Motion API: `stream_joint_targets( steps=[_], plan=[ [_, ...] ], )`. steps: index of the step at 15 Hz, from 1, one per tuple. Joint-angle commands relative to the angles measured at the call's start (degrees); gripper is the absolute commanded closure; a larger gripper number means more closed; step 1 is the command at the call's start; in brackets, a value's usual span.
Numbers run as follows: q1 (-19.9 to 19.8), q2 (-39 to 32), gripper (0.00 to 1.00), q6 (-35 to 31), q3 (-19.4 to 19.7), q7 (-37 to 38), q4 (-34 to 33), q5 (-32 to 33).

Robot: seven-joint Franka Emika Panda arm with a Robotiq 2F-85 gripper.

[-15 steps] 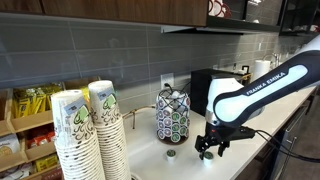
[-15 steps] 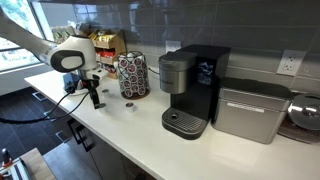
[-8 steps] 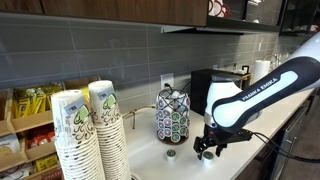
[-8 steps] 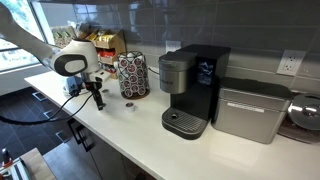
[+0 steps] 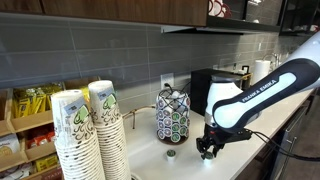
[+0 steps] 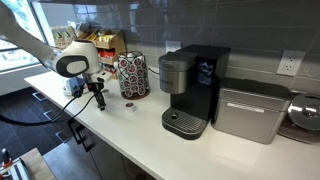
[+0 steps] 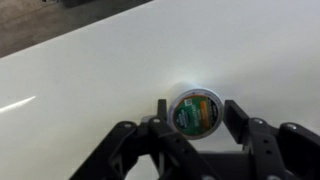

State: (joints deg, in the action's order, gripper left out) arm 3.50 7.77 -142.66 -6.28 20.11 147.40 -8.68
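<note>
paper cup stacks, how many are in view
2, both in the foreground of an exterior view: the left stack nearest the camera, the right stack close beside it. Others may be hidden behind them.

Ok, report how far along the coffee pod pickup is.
Done: the gripper is lined up low over the counter, jaws open. In hand: the coffee pod sits on the counter, framed between the fingers in the wrist view, seemingly untouched. Left: closing on it and lifting; nothing is held.
</note>
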Motion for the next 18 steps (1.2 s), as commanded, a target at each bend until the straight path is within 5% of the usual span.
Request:
stream_joint_targets(
  steps=[1, 7, 16, 17, 18],
  plan=[
    [-0.34, 0.17, 0.69, -1.17, 0.17, 0.75, 0.56, 1.69],
    [-0.19, 2.19, 0.71, -0.50, 0.75, -1.04, 0.69, 0.33],
    [5.39, 9.01, 0.71, -10.09, 4.22, -17.87, 2.73, -23.80],
    [3.30, 6.65, 0.46, -7.29, 2.93, -13.46, 0.37, -18.56],
    [4.00, 7.16, 0.46, -8.19, 3.36, -15.02, 0.50, -20.46]
  ],
)
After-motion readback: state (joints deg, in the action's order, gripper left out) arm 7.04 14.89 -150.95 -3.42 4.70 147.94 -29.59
